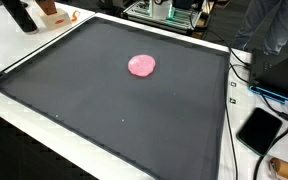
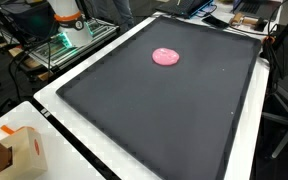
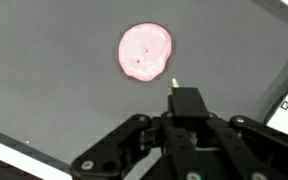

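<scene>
Your claw [image 3: 184, 98] hovers with its fingers slightly apart, just short of the pink putty disc [image 3: 145, 52]. The disc lies on the black mat [image 1: 84, 115], well apart from every raised edge, with bare mat on every side.

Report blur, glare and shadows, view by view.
Wrist view: soft focus, the gripper dark and blurred below, the pink disc slightly washed out. In both exterior views: even light, no hard shadows, the black mat matte, without glare.
</scene>
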`<action>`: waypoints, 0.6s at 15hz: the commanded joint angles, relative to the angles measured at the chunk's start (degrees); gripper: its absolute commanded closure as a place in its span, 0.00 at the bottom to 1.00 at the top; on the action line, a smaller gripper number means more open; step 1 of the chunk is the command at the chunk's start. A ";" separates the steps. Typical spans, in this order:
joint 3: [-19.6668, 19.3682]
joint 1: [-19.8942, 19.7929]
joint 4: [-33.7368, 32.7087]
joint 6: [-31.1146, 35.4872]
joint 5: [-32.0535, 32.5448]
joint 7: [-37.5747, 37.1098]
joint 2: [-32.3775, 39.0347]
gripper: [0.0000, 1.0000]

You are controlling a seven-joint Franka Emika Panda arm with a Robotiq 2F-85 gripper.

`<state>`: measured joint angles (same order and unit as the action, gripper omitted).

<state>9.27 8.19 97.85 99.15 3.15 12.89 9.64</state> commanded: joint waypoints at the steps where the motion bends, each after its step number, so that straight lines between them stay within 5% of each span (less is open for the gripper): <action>1: -0.13 0.16 -0.12 -0.20 -0.04 -0.02 -0.11 0.87; 6: -0.13 0.15 0.14 -0.16 -0.05 0.01 -0.15 0.87; 7: -0.13 0.15 0.15 -0.16 -0.05 0.01 -0.15 0.97; 9: 0.10 0.11 2.18 1.00 0.00 2.38 -0.64 0.97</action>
<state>9.27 8.22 98.12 99.19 3.15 12.94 9.50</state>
